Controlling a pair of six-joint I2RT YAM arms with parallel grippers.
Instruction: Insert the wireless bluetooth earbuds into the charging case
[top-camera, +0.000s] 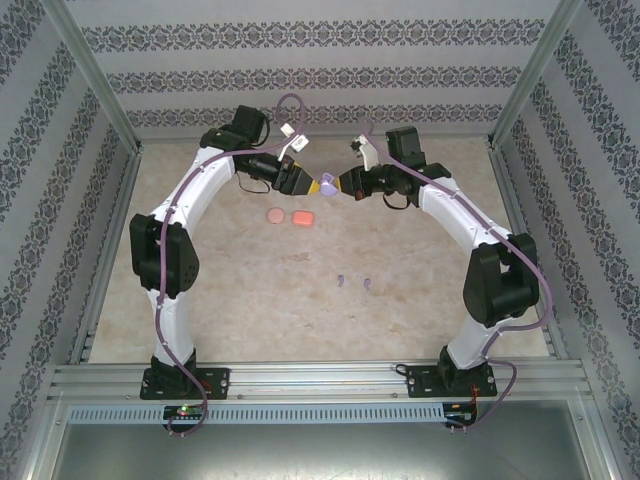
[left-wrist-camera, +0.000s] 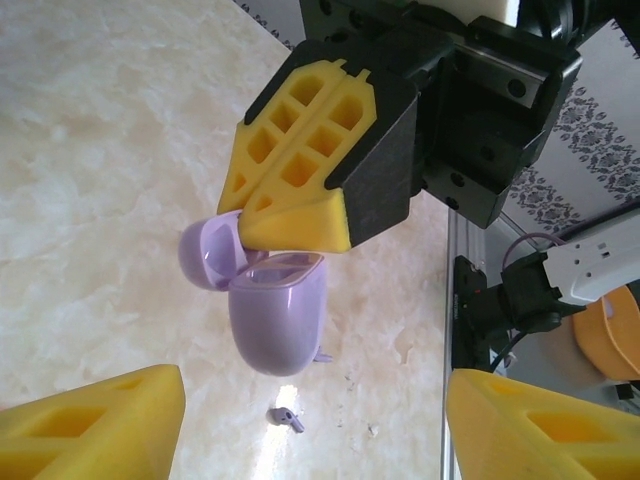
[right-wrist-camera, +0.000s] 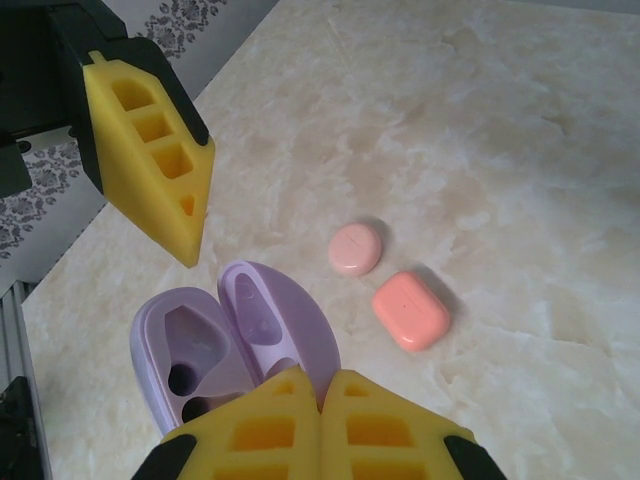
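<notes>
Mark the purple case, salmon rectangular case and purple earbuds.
purple case (right-wrist-camera: 192, 342): right wrist view, open base interior.
salmon rectangular case (right-wrist-camera: 411, 310): right wrist view, top face.
purple earbuds (top-camera: 342, 281): top external view, left bud.

- Charging case (right-wrist-camera: 200, 350): pale lilac (inside too).
- Two small cases (right-wrist-camera: 411, 309): salmon-pink.
- Earbuds (top-camera: 342, 281): purple.
- Counter (top-camera: 300, 330): cream, marbled.
- Walls (top-camera: 300, 40): white with dark floral stripes.
</notes>
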